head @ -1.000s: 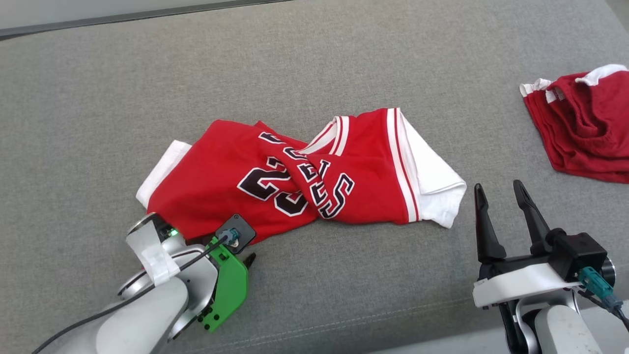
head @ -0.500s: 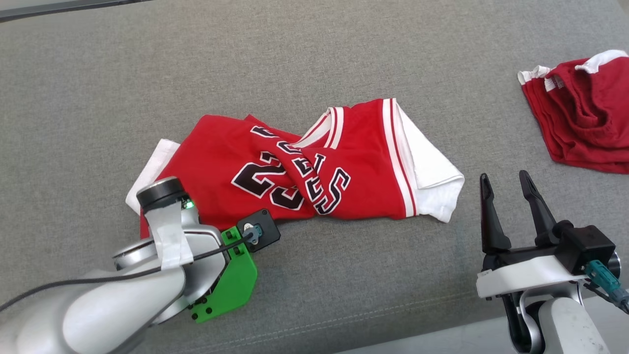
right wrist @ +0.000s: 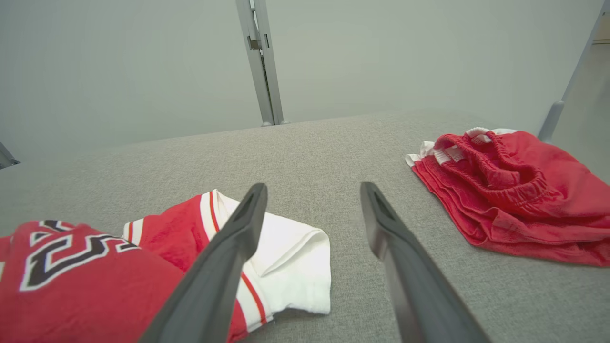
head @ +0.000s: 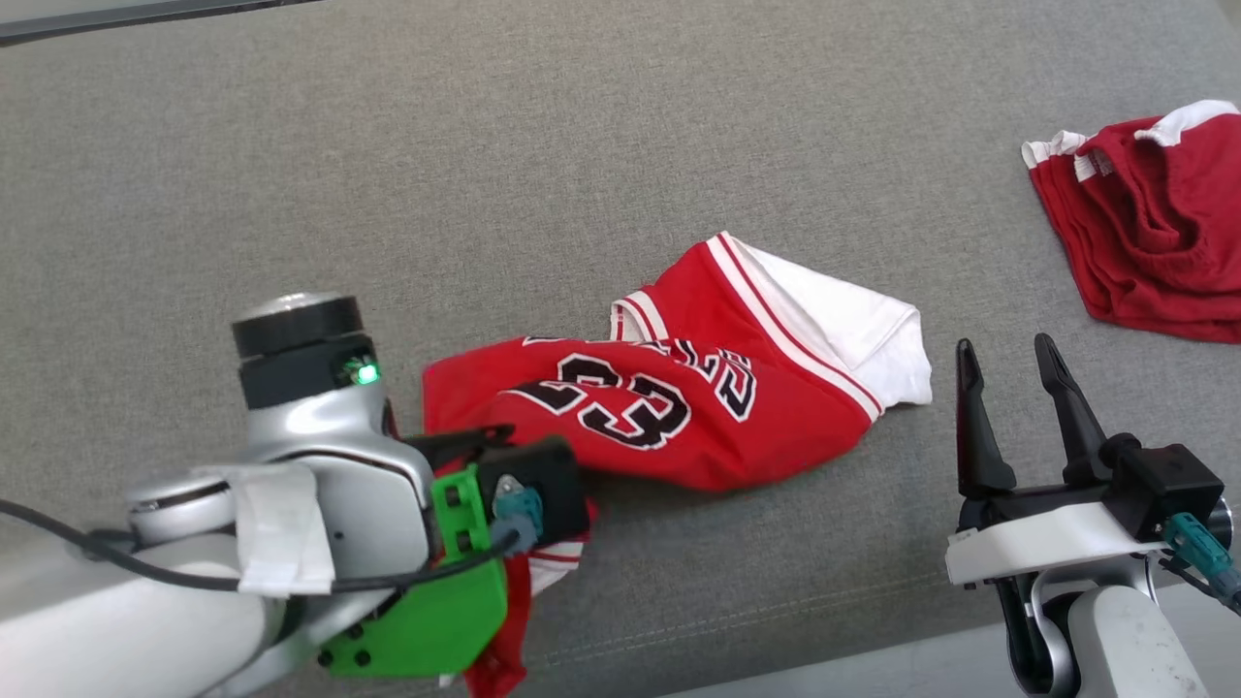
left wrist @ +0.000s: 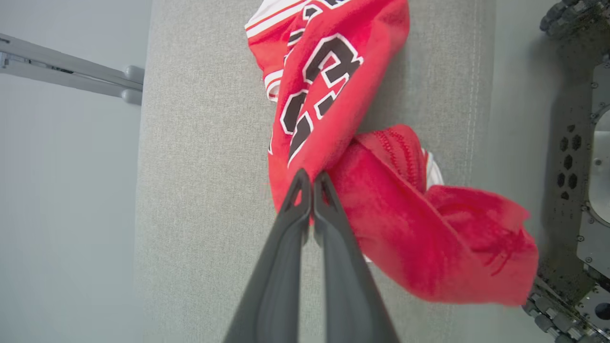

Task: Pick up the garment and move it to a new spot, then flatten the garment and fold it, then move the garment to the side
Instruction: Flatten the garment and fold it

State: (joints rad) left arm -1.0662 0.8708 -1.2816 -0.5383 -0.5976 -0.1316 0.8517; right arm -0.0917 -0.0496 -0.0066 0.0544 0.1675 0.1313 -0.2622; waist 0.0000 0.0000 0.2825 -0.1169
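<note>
The garment [head: 679, 407] is a red jersey with white sleeves and a black "23", lying crumpled in the middle of the grey surface. My left gripper [left wrist: 312, 178] is shut on the jersey's red hem, and the pinched fabric [left wrist: 429, 247] is lifted and bunched beside the fingers. In the head view the left wrist [head: 320, 485] covers that gripped corner, and red cloth [head: 504, 620] hangs below it. My right gripper [head: 1013, 354] stands open to the right of the jersey's white sleeve [right wrist: 286, 252], touching nothing.
A second red garment with white trim [head: 1154, 233] lies crumpled at the far right of the grey cushion [head: 485, 145]. The cushion's front edge [head: 776, 620] runs just before both arms. A metal frame post [right wrist: 259, 62] stands behind the surface.
My left gripper closed on the jersey's near-left hem and lifted it, raising the jersey's left end off the surface. The right arm stayed still.
</note>
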